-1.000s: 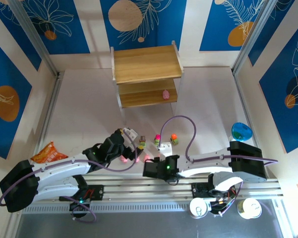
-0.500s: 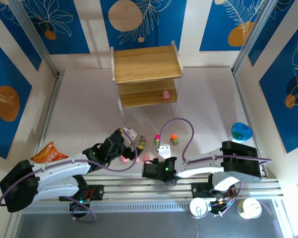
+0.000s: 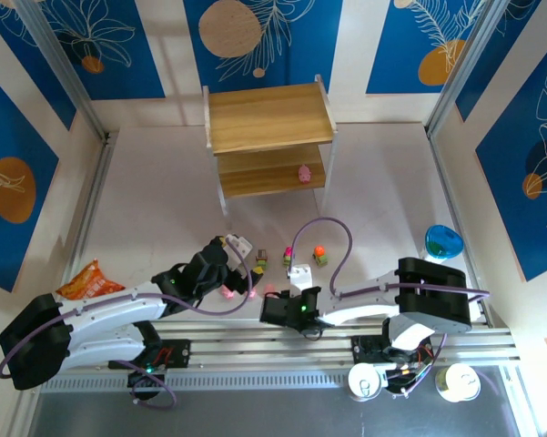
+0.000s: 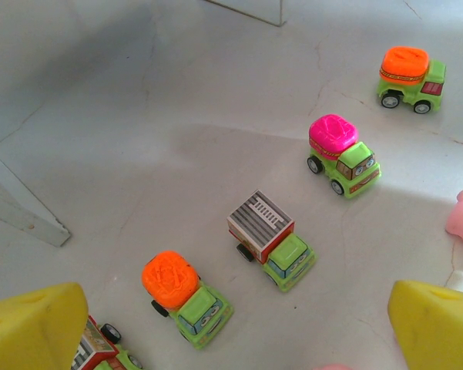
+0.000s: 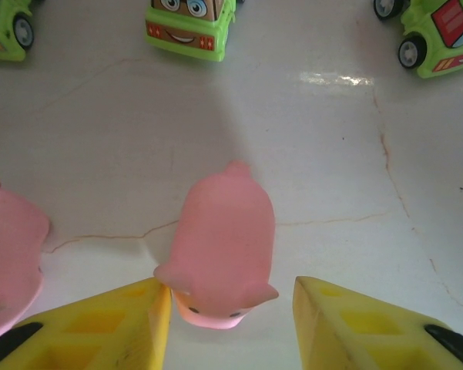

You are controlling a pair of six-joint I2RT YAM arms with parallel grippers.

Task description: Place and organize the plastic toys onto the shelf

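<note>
Slippage looms: right gripper (image 5: 231, 287), jaws open around the pink pig (image 5: 223, 231), touches one side only and may shove it; left gripper (image 4: 235, 327) hangs, jaws wide.

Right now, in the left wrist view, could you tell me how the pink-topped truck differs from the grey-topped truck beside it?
The pink-topped truck carries a rounded magenta dome; the grey-topped truck carries a flat, striped box with red sides. The pink-topped truck sits farther from the camera than the grey-topped truck. Both stand upright on wheels with green cabs.
</note>
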